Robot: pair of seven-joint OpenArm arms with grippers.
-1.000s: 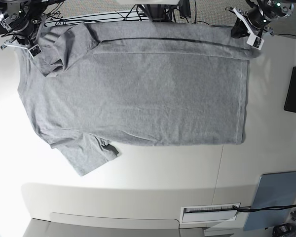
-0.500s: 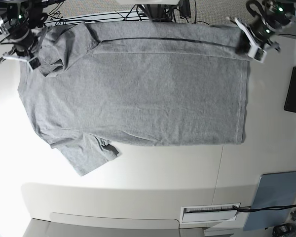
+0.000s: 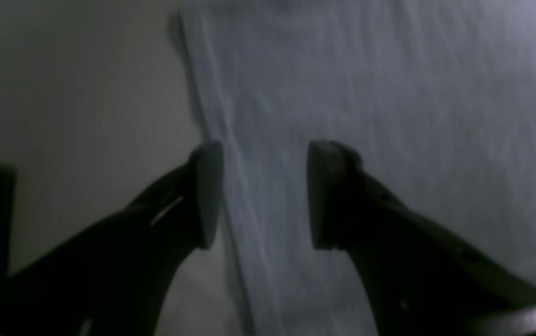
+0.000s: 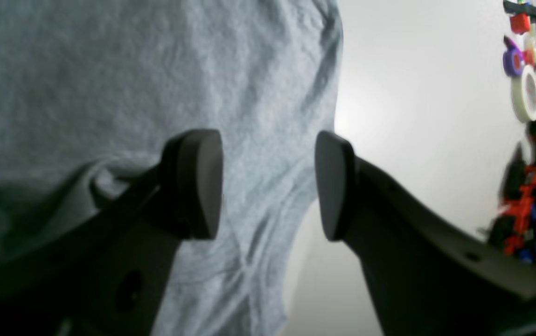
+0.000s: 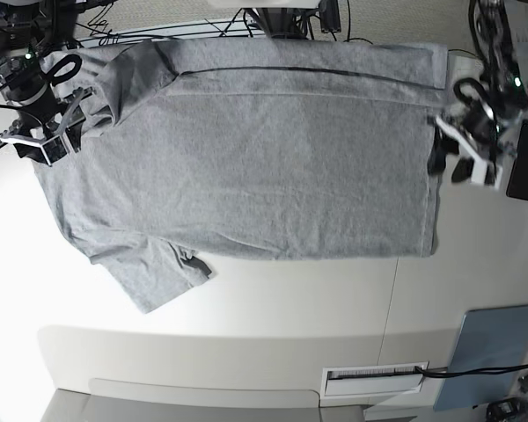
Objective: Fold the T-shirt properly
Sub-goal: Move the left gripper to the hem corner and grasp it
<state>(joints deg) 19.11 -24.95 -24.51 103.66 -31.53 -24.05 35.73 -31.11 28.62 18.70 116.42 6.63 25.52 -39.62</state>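
Note:
The heather-grey T-shirt [image 5: 246, 167] lies spread flat on the white table, neck end at the left and hem at the right. One sleeve is folded over at the top left and the other sticks out at the bottom left. No lettering shows. My left gripper [image 5: 450, 164] stands open over the hem edge; in the left wrist view its jaws [image 3: 265, 186] straddle the edge of the T-shirt [image 3: 389, 93] with nothing between them. My right gripper [image 5: 49, 143] is open at the shoulder edge; in the right wrist view it [image 4: 268, 182] hovers over wrinkled cloth of the T-shirt [image 4: 109, 70].
A black rectangular object [image 5: 526, 160] lies just right of my left gripper. A blue-grey panel [image 5: 488, 352] and a white label strip [image 5: 374, 380] sit at the bottom right. Cables [image 5: 114, 35] run along the far edge. Tape rolls [image 4: 526, 93] and coloured clutter show beyond the right gripper.
Both grippers were at the shirt's far corners. They have opened and moved toward the near side along the shirt's two ends. The shirt itself has hardly shifted.

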